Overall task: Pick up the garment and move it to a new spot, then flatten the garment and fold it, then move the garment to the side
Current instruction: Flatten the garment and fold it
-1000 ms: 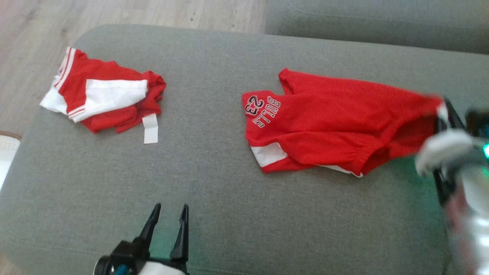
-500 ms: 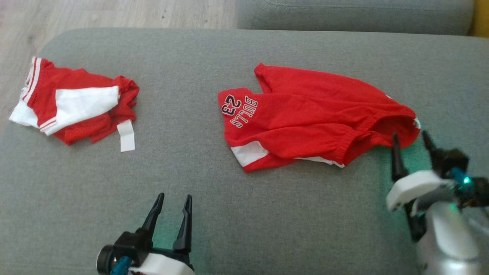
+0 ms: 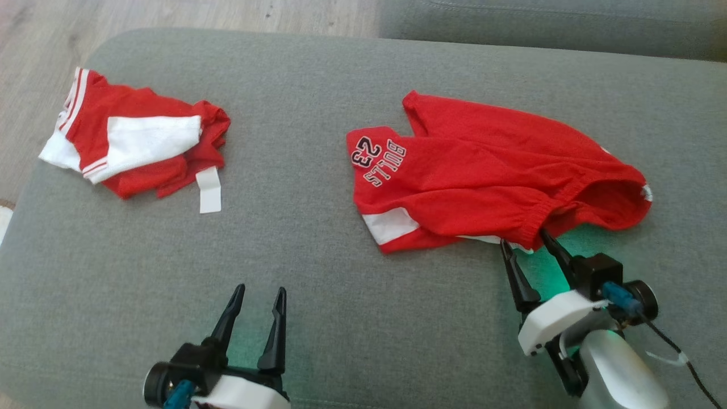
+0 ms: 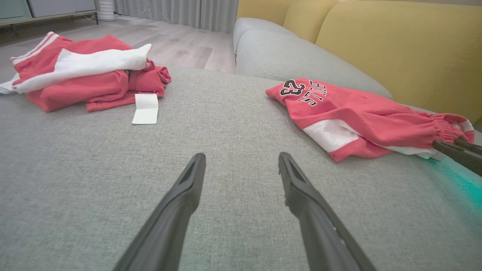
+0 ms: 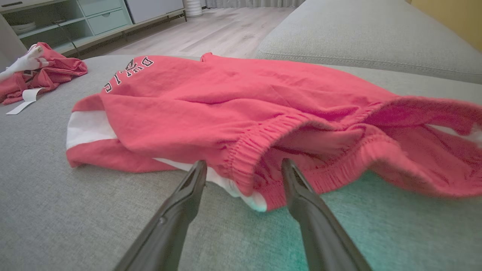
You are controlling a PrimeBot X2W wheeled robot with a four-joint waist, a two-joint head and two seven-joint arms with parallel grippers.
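Red shorts (image 3: 483, 176) are laid toward the cushion's (image 3: 318, 267) right edge; the right gripper (image 3: 523, 238) is spread at their waistband, the left gripper (image 3: 260, 288) likewise spread.

folded red-white garment (image 3: 136, 142): left end of grey cushion (image 3: 318, 284) | white tag (image 3: 209, 190): at its edge | wood floor (image 3: 227, 14): beyond

Garments: two, the red shorts (image 3: 488, 170) and a red-and-white bundle (image 3: 136, 142)
White tags: one tag (image 3: 209, 190)
Prints: one print (image 3: 379, 162), reading "BULLS 23"
Grippers: two, the left gripper (image 3: 261, 288) and the right gripper (image 3: 523, 237)
Fingers (image 3: 274, 335): four, two on each gripper
Grey cushions: two, the seat cushion (image 3: 318, 284) and a second cushion (image 3: 539, 23)
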